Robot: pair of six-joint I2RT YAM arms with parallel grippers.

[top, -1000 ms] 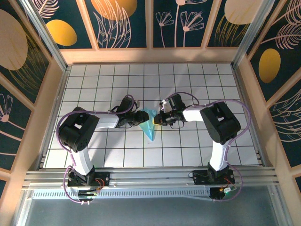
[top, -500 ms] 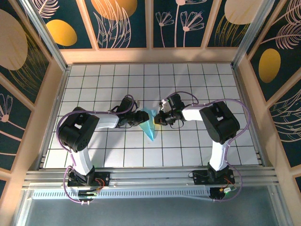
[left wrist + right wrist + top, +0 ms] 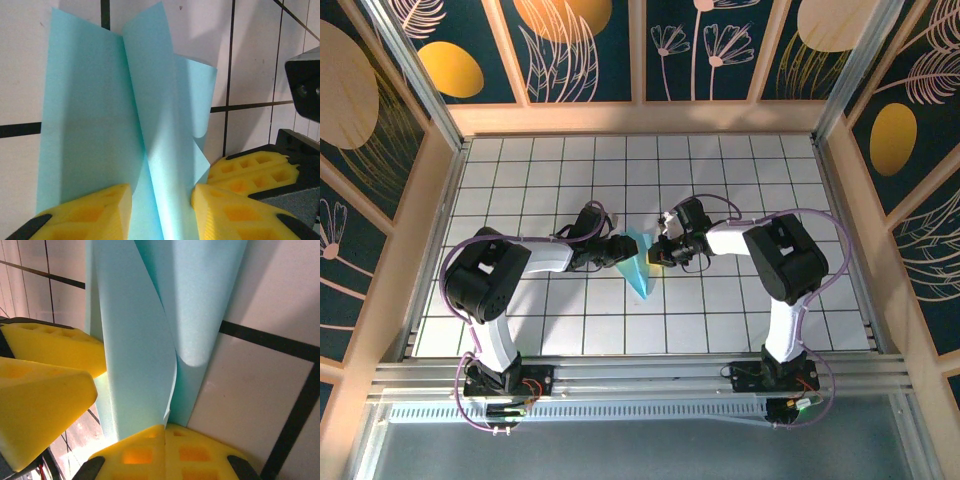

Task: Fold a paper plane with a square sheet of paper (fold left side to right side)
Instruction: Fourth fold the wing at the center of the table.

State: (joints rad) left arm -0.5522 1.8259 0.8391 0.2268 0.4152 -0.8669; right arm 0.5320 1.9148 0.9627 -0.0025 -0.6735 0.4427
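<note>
The light-blue paper, folded into a narrow pointed paper plane [image 3: 638, 266], lies mid-table with its tip toward the arms. My left gripper [image 3: 619, 250] comes at it from the left. In the left wrist view its jaws [image 3: 161, 210] stand open, with a raised fold of the paper [image 3: 100, 125] between the yellow fingers [image 3: 90, 212]. My right gripper [image 3: 658, 252] meets the paper from the right. In the right wrist view its pads [image 3: 165, 432] are pressed together on the edge of an upright flap of the paper [image 3: 135, 340].
The white grid-tiled table [image 3: 740, 180] is walled by wooden panels on three sides, with a metal rail [image 3: 640, 375] along the near edge. The two grippers sit nearly face to face, so the other arm's yellow fingers [image 3: 250, 167] [image 3: 45, 370] show in each wrist view.
The right arm's elbow has shifted slightly left. The paper and both grippers stay almost where they were.
</note>
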